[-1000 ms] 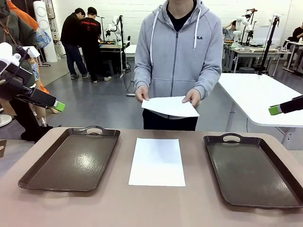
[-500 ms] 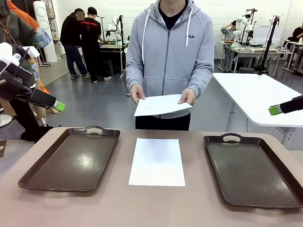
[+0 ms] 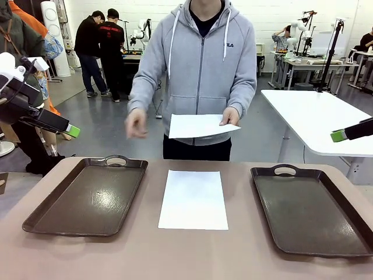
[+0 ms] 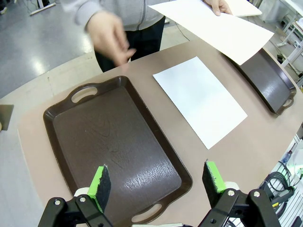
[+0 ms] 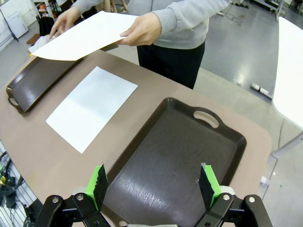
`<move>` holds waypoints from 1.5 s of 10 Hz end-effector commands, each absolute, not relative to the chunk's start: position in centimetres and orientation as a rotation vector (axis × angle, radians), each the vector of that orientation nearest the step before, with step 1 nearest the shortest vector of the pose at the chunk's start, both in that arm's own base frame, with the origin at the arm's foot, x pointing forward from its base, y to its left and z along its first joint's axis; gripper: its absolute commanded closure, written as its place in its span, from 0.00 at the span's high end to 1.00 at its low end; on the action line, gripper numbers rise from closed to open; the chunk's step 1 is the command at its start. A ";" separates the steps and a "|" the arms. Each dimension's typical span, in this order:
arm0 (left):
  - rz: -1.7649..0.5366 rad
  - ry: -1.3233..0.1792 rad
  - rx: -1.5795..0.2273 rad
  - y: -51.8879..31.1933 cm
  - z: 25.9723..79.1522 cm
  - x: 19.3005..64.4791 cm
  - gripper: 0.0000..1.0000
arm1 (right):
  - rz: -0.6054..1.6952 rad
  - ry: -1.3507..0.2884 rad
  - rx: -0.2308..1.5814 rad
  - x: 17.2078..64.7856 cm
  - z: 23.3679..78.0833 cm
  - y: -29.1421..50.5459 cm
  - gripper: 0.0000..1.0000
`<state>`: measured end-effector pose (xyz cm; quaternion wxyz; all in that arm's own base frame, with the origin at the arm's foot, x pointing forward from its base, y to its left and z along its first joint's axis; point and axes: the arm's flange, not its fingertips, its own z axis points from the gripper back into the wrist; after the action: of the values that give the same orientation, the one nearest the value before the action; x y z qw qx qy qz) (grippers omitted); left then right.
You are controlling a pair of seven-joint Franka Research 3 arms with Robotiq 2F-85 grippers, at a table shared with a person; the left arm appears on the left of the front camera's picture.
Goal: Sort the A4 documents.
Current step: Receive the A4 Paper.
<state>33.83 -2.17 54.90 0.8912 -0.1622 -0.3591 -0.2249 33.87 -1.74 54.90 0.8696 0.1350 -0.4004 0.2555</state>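
One white A4 document point(image 3: 193, 199) lies flat on the table between two dark brown trays. A person at the far side holds a second A4 document point(image 3: 201, 125) in one hand, above the table's far edge. The person's other hand point(image 3: 136, 123) is out to the picture's left, blurred. My left gripper point(image 3: 72, 130) hangs high at the left and stands open above the left tray point(image 4: 113, 146), nothing between its fingers point(image 4: 100, 182). My right gripper point(image 3: 338, 136) hangs high at the right, open above the right tray point(image 5: 180, 156), also with nothing in it.
Both handled trays, the left tray point(image 3: 87, 195) and the right tray point(image 3: 312, 210), are bare inside. A white table point(image 3: 320, 116) stands behind at the right. Other people and benches are far off in the background.
The person has taken one hand off the held sheet and swung it out to the picture's left; the sheet now rests in the other hand. Neither arm has moved.
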 end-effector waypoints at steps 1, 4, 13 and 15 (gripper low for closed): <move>-0.471 -0.750 -0.344 -2.0 54.9 33.8 1.00 | 0.536 -0.839 0.288 33.9 54.9 -1.7 1.00; -0.471 -0.750 -0.344 -2.0 54.9 33.8 1.00 | 0.536 -0.839 0.288 33.9 54.9 -1.7 1.00; -0.471 -0.750 -0.344 -2.0 54.9 33.8 1.00 | 0.536 -0.839 0.288 33.9 54.9 -1.7 1.00; -0.471 -0.750 -0.344 -2.0 54.9 33.8 1.00 | 0.536 -0.839 0.288 33.9 54.9 -1.7 1.00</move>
<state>33.83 -2.17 54.90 0.8912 -0.1622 -0.3591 -0.2249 33.87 -1.74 54.90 0.8696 0.1350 -0.4004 0.2555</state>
